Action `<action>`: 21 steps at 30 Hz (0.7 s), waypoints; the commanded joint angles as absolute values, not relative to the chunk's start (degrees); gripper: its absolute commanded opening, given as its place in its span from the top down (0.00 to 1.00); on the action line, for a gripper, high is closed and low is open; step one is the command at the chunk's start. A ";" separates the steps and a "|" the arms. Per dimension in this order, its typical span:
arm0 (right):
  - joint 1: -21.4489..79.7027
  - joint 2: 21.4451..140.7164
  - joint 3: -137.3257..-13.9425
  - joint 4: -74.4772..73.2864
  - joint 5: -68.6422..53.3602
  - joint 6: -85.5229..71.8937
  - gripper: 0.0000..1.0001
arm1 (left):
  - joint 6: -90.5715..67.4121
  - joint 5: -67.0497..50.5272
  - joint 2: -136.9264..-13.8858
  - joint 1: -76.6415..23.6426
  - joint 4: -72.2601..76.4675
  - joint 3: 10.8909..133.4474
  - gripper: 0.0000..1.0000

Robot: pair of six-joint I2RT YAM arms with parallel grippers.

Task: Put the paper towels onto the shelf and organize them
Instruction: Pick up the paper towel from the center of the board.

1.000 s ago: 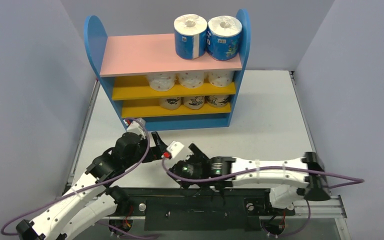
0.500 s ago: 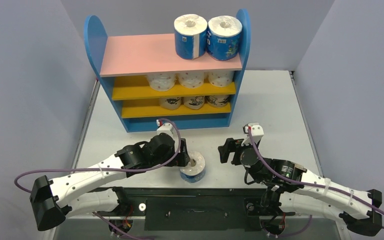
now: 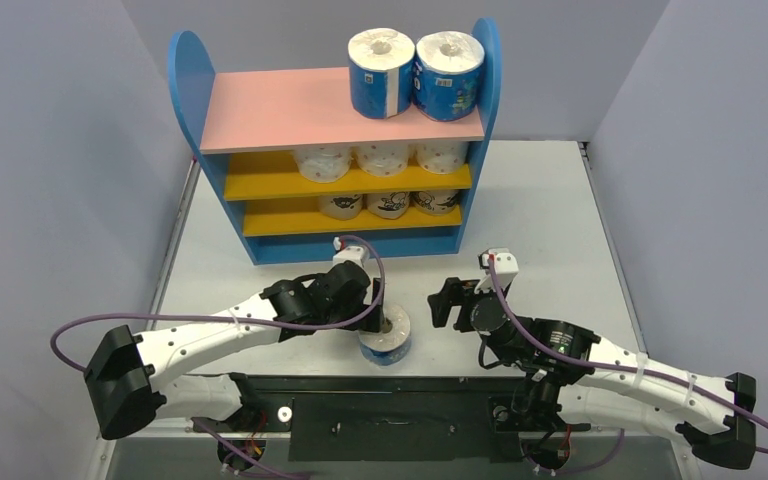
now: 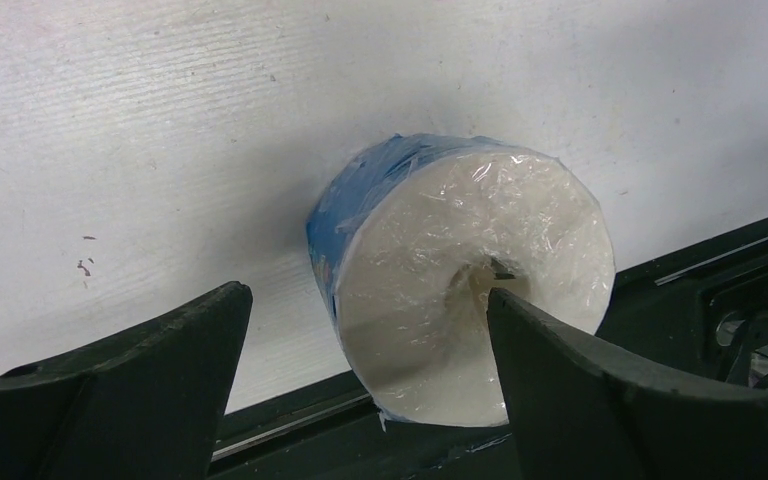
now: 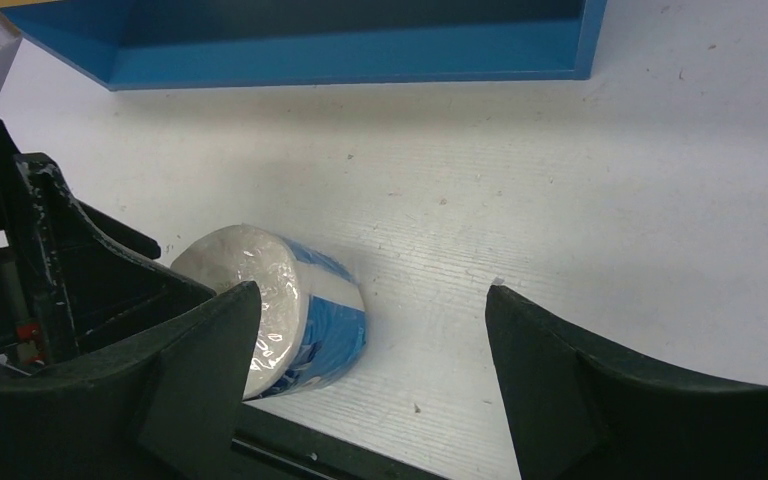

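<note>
Down at the near edge of the table (image 3: 560,230), the left gripper (image 4: 368,292) stands wide apart over one side of a roll (image 4: 430,250), one blunt black jaw outside its edge, the other at its core, not clamped. That roll's a stubby cylinder on end: glossy crinkled film, blue-and-white wrap, hollow core up. Right gripper (image 5: 370,292) gapes too, only matte white table between its jaws, near the roll. Farther back sits the shelf (image 3: 280,110), with rounded blue sides and a pink top bearing two blue rolls (image 3: 415,75). Its yellow boards hold dotted rolls (image 3: 382,157) and cartoon rolls (image 3: 390,203).
</note>
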State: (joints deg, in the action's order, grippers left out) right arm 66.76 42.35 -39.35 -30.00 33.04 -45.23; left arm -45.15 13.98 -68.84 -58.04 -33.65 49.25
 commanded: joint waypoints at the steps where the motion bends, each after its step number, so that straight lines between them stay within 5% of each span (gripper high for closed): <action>1: 66.52 41.06 -38.81 -27.92 33.78 -46.03 0.22 | -42.99 12.77 -70.06 -58.27 -32.48 50.34 0.15; 9: 66.53 40.96 -37.84 -27.22 33.56 -46.83 0.23 | -42.41 10.14 -73.58 -58.27 -29.36 48.66 0.32; 17: 66.53 40.25 -39.38 -28.24 34.73 -46.04 0.23 | -42.19 12.39 -67.94 -58.27 -34.30 51.16 0.86; 21: 66.53 39.65 -40.24 -28.34 35.20 -45.42 0.23 | -40.62 17.52 -60.65 -58.27 -44.10 61.16 0.98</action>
State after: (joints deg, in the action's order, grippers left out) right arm 66.76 41.43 -37.87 -29.39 33.15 -45.89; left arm -42.11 12.14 -69.14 -58.04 -36.62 49.67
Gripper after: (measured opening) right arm 0.768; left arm 0.198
